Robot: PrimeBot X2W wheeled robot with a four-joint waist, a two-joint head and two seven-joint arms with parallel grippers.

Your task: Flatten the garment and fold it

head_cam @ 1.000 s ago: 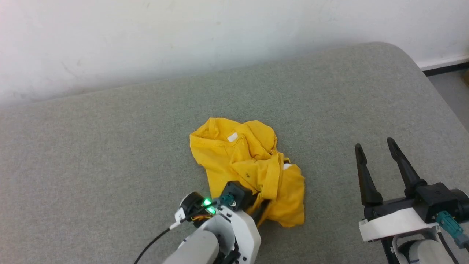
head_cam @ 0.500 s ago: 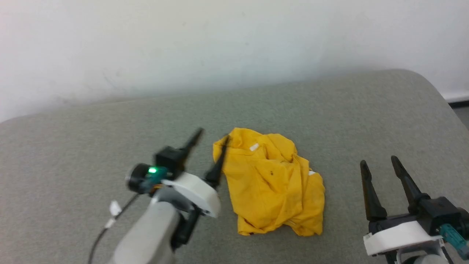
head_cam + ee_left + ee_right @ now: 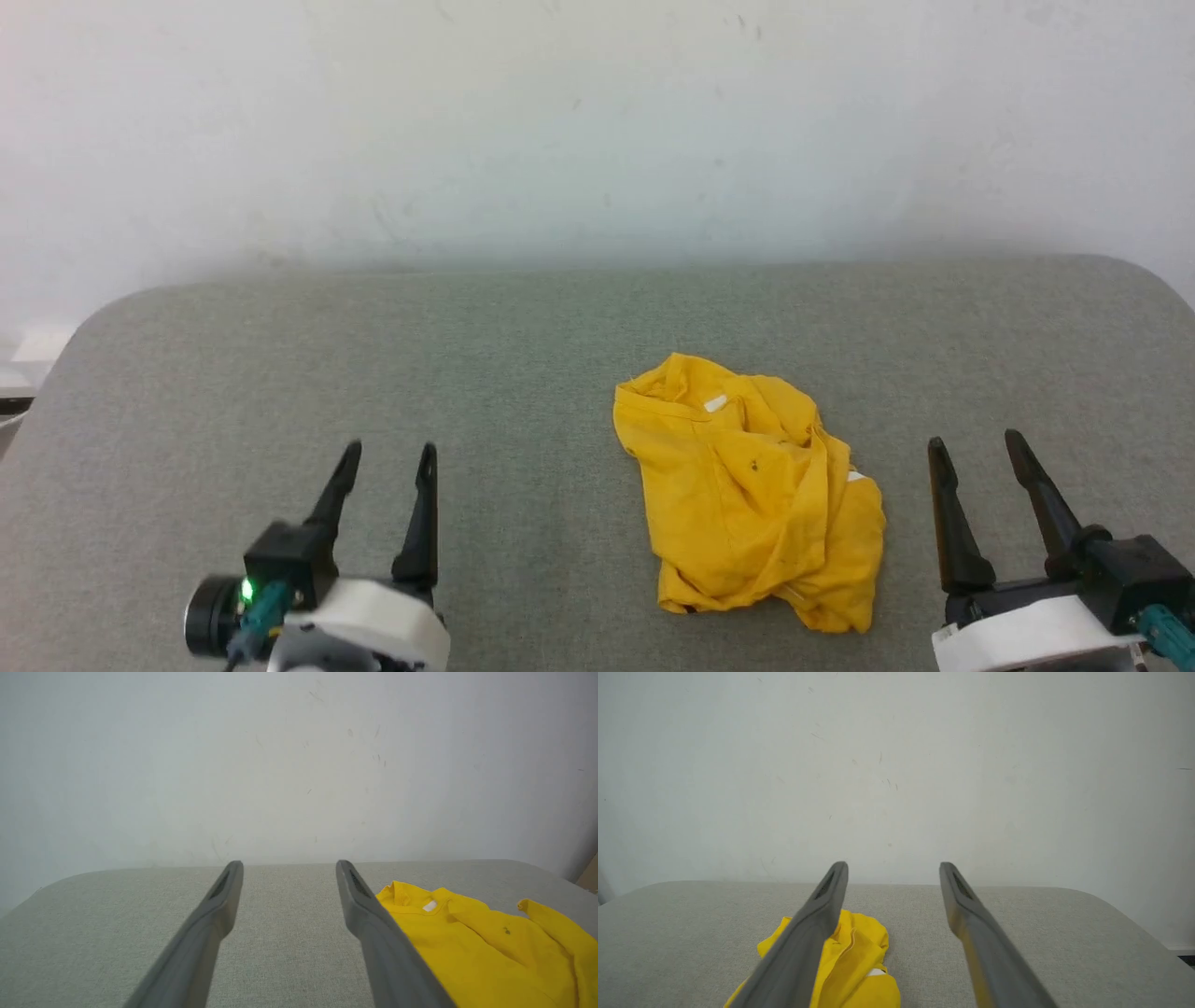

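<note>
**Head view.** The garment [image 3: 752, 495] lies as a crumpled heap on the grey padded tabletop [image 3: 523, 355], right of centre and nearer the right gripper [image 3: 973, 441] than the left gripper [image 3: 390, 450]. Both grippers hover at the near edge with fingers pointing toward the wall [image 3: 560, 140]. Their jaws are spread wide and hold nothing. Neither touches the cloth. This flanking, hands-off posture probably serves to survey the heap before corners are chosen for spreading. Flattening is judged begun but not finished.

**Left wrist view.** The left gripper's two fingers frame bare tabletop, and the garment sits off to their right, apart from the fingertips. The ribbed neckline faces the wall, with a small white neck label [image 3: 429, 906] just inside it. Plain yellow cloth lies uppermost, and one lobe, possibly a sleeve, rises at the far right.

**Right wrist view.** The right gripper's parted fingers point past the garment, which lies low and to their left, partly behind the left-hand finger. Overlapping folds and a doubled seam suggest several layers, so a single layer must be singled out for a clean pull.
</note>
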